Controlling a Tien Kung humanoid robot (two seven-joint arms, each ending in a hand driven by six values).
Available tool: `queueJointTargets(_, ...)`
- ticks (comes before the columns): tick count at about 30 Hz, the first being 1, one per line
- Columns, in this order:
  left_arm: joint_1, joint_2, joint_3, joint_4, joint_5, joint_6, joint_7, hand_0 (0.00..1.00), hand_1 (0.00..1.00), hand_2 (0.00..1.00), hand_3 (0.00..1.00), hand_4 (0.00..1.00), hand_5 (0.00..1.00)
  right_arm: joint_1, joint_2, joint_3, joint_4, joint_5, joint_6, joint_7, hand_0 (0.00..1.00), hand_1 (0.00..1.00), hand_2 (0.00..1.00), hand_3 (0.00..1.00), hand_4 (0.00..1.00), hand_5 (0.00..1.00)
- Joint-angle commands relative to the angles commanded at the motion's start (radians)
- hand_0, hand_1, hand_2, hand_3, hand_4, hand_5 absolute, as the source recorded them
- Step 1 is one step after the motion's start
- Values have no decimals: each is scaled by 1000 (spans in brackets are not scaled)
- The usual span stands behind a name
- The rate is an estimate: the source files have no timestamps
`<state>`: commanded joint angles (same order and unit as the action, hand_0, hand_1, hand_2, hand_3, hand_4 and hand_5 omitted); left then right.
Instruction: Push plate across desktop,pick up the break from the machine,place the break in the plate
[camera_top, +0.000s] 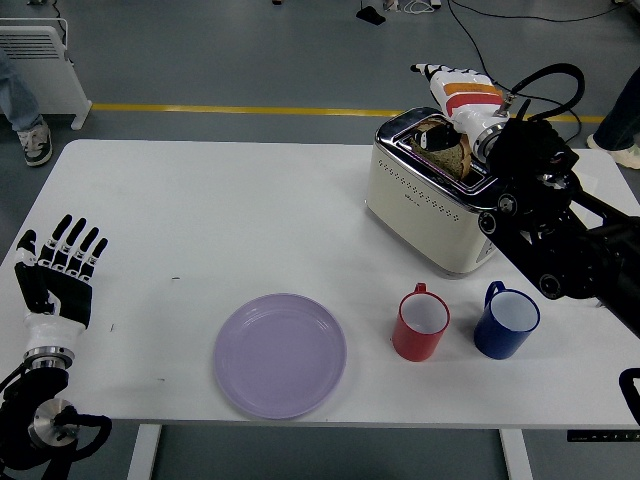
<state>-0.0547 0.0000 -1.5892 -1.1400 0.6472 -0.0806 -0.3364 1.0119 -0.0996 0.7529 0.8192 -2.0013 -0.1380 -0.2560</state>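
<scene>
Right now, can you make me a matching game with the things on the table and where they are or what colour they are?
Things:
1. plate
2. bread
3. left hand
4. mug beside the red mug

Clues:
A. blue
B. sticking out of the toaster
C. purple
D. resting open near the table's left edge

Pairs: 1-C, 2-B, 3-D, 4-A

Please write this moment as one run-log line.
right hand: over toaster, at bread | left hand: open, resting | plate: empty
</scene>
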Motion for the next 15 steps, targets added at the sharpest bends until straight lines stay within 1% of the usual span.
queueJointTargets(2, -1, 0, 1, 1, 0, 0, 0, 783, 763, 772, 737, 570, 998, 24, 22, -16, -48, -2, 8, -2, 900, 872, 912, 936, 782, 187)
queueJointTargets(3, -1, 0, 2, 1, 0, 0, 0, 783, 762, 772, 737, 569, 998, 33, 30, -21, -67, 0, 10, -3, 866, 838, 867, 909, 776, 195)
queueJointTargets(8, -2, 0, 13, 4, 0, 0, 0, 783, 762, 772, 737, 569, 998, 55, 55, -31, -128, -16, 23, -7, 866, 838, 867, 909, 776, 195)
queueJointTargets(9, -2, 0, 15, 5, 1, 0, 0, 783, 762, 771, 737, 567, 998, 58, 59, -34, -138, -11, 25, -7, 804, 784, 776, 869, 769, 199)
queueJointTargets(14, -1, 0, 19, 8, 0, -1, 1, 783, 762, 771, 737, 567, 998, 73, 84, -61, -195, 19, 28, -1, 804, 784, 776, 869, 769, 199)
queueJointTargets(15, -1, 0, 21, 8, 0, -1, 1, 784, 762, 770, 736, 564, 998, 77, 89, -66, -208, 26, 26, 1, 791, 767, 755, 856, 763, 204)
